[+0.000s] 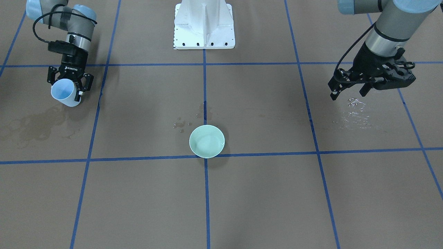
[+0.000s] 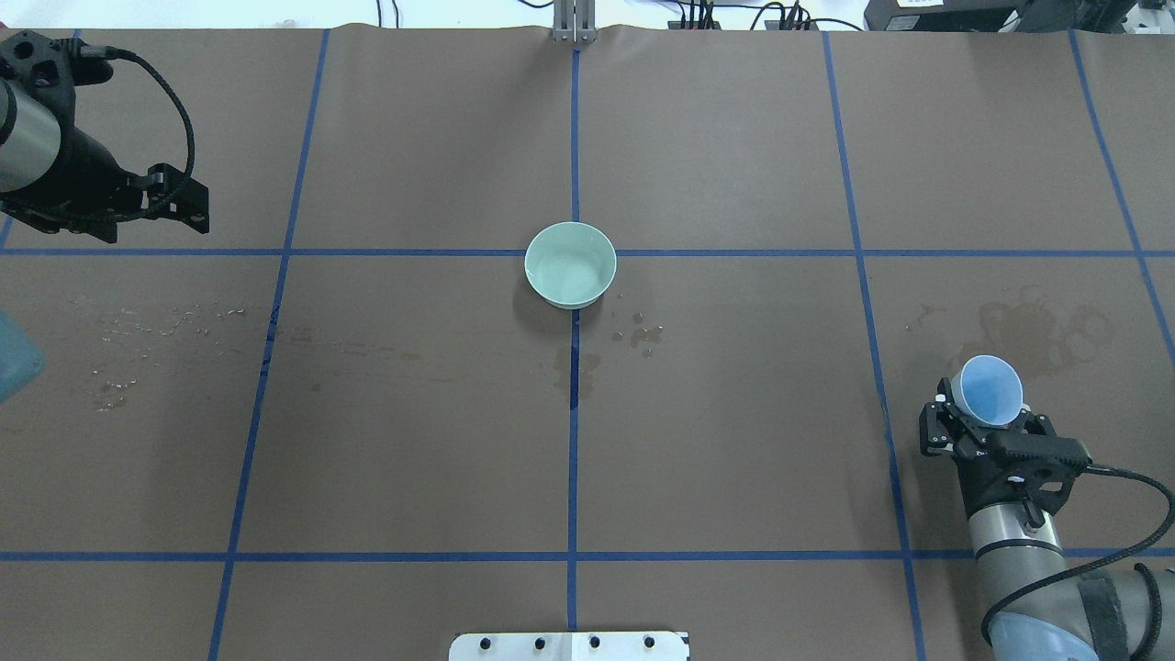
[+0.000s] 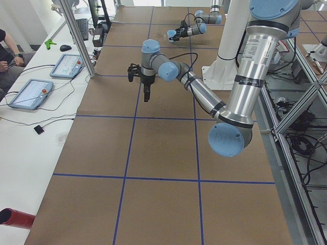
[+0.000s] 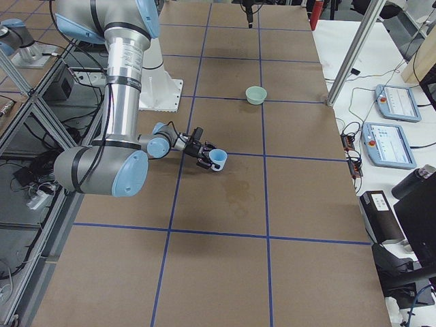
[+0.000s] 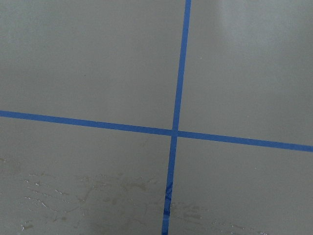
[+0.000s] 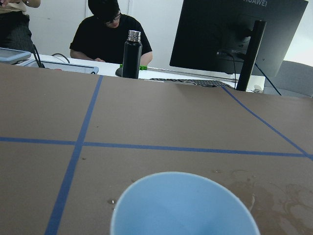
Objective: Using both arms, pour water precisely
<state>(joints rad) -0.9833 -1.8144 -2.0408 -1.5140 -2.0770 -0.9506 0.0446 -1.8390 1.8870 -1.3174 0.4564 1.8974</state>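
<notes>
The brown paper-covered table is divided into squares by blue tape lines, with the white bolted pedestal at the robot's edge. The left arm reaches out over its own side, and the left gripper hangs above the table with its fingers spread apart and nothing between them. The right arm is bent low on the other side, and the right gripper is opening around a light blue cup that stands upright, mouth facing up. A pale green bowl sits at the table's centre on a tape crossing, well apart from both grippers; the water shows as a faint sheen inside it. Glistening droplets lie below the left gripper, dark stains near the cup, and small drops just beside the bowl
</notes>
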